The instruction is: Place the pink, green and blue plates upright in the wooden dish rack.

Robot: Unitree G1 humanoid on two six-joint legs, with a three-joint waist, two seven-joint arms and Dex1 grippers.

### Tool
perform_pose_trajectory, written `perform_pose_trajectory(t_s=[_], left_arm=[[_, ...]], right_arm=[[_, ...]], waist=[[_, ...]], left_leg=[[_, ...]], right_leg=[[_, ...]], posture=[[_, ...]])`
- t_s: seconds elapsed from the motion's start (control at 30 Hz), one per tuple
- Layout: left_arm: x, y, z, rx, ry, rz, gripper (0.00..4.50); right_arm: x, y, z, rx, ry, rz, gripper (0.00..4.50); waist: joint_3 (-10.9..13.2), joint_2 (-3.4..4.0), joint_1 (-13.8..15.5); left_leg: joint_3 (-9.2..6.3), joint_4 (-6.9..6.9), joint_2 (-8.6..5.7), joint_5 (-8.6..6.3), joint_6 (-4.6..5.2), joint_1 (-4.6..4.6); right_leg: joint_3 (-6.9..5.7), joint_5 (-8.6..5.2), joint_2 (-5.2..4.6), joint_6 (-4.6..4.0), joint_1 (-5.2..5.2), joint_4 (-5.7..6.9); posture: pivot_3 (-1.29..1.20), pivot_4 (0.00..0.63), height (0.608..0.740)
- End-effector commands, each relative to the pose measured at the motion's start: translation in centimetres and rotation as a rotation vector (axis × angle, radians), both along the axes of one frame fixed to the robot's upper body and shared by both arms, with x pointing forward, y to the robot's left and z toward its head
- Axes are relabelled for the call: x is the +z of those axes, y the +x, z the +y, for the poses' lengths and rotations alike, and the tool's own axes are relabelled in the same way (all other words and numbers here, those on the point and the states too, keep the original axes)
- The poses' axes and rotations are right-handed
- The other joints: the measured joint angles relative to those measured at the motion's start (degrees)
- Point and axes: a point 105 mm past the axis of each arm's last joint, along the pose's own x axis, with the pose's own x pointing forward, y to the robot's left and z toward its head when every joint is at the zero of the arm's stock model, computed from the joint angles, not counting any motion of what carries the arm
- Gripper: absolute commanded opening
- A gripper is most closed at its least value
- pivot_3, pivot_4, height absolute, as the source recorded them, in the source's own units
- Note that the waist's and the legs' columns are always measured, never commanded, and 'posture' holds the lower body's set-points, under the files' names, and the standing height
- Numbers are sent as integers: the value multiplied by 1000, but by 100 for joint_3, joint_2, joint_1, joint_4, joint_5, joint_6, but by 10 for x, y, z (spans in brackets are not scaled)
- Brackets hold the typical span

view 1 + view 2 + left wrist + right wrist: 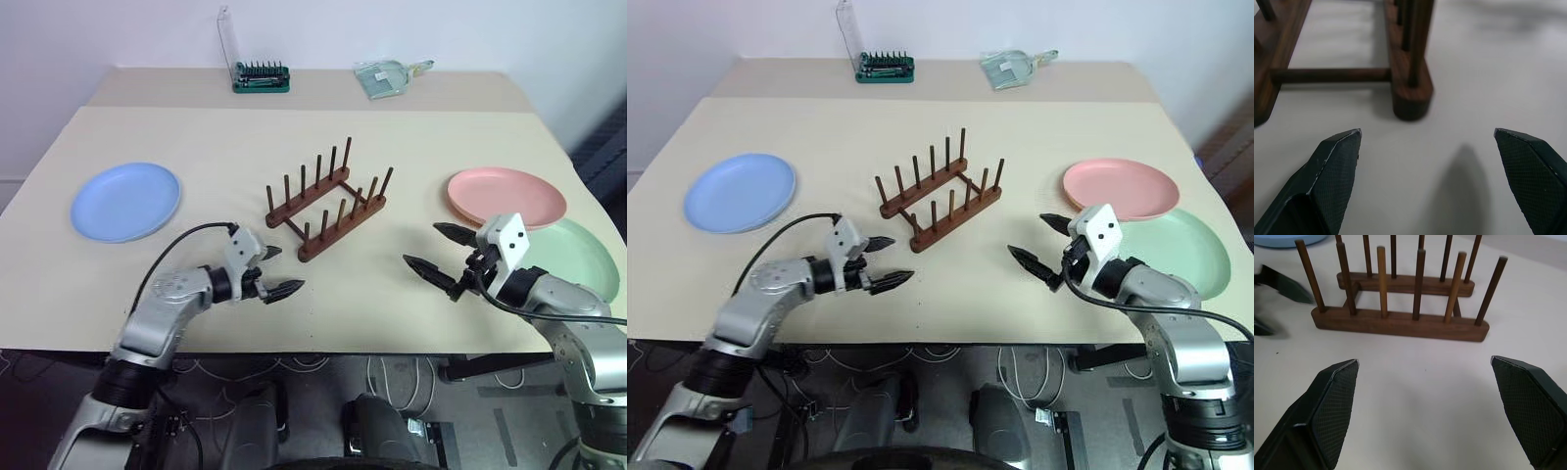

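Note:
The dark wooden dish rack (328,201) stands empty in the middle of the table, its pegs upright. The blue plate (126,201) lies flat at the left. At the right the pink plate (506,195) lies flat, overlapping the far edge of the green plate (576,257). My left gripper (276,269) hovers open just in front of the rack's near left end (1409,98), with nothing between its fingers. My right gripper (439,251) is open and empty to the right of the rack (1400,323), facing it, left of the pink and green plates.
A green holder of black screwdriver bits (261,77) and a clear packet (384,77) sit at the table's far edge. Bare tabletop (362,284) lies between the two grippers. The near table edge runs just below both arms.

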Motion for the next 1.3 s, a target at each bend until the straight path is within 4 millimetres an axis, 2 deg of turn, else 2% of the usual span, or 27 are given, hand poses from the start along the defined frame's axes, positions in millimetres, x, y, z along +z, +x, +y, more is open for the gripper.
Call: perform_pose_trajectory(t_s=[0.03, 0.13, 0.3, 0.4, 0.57, 0.6, 0.7, 0.8, 1.0, 1.17, 1.3], left_arm=[[-11, 8, -8, 40, 53, -32, 4500], [-16, 16, -14, 100, 42, -26, 4500], [-20, 16, -33, 108, -17, -6, 4500], [-23, 18, -38, 116, -24, 3, 3622], [-24, 19, -38, 121, -35, 3, 1115], [-24, 19, -37, 122, -34, 3, 776], [-26, 18, -37, 102, -25, -3, 783], [-19, 13, -39, 15, -41, -31, 783], [-6, 3, -33, -268, 20, -75, 783], [9, 14, -36, -417, 59, -110, 783], [9, 22, -43, -499, 94, -112, 783]], right_arm=[[12, -5, 5, 14, 6, -66, 4424], [12, -7, 6, 13, 9, -66, 4424], [13, -7, 7, 13, 10, -65, 4424], [13, -6, 9, 19, 11, -66, 4500], [20, -6, 15, 32, 10, -74, 4500], [21, -6, 16, 35, 9, -74, 4500], [21, -6, 16, 37, -10, -57, 4500], [13, -10, 11, 36, -59, -14, 4500], [2, -21, -1, 26, -99, 62, 4500], [1, -28, 3, 28, -91, 73, 4500], [2, -29, 6, 11, -84, 69, 4500]], waist=[[-3, 6, 10], [-7, 9, 13], [-9, 10, 14], [-11, 11, 21], [-12, 12, 18], [-15, 17, 17], [-18, 20, 15], [-18, 21, 16], [-18, 20, 21], [-16, 18, 19], [-15, 17, 20]], left_leg=[[-1, 1, 0, 0, 1, 3], [0, 2, -2, -4, 6, 24], [-2, 1, -2, -5, 7, 29], [-2, 1, -3, -5, 8, 30], [-2, 1, -3, -6, 8, 30], [-2, 1, -3, -6, 8, 31], [-3, -1, -2, -7, 8, 35], [-3, -1, -2, -7, 9, 35], [-3, -5, -2, -9, 11, 32], [-4, -5, -2, -10, 12, 25], [-4, -2, -2, -10, 14, 7]], right_leg=[[-1, 0, 1, 0, 1, 3], [0, 0, -4, 0, 22, 2], [0, 0, -6, 0, 29, 2], [-1, 0, -6, 0, 31, 0], [-1, 0, -6, 0, 33, -5], [-1, 0, -6, 0, 33, -5], [-1, 0, -6, 0, 35, -5], [-1, 0, -7, 0, 36, -6], [-3, 0, -9, -1, 39, -23], [-5, 0, -9, -2, 34, -24], [-8, 1, -6, -1, 19, -26]], posture=[[0, 150, 732], [0, 150, 732], [0, 150, 732], [0, 150, 732], [0, 150, 732], [0, 150, 732], [0, 150, 732], [0, 150, 732], [0, 150, 732], [0, 150, 732], [0, 150, 732]])
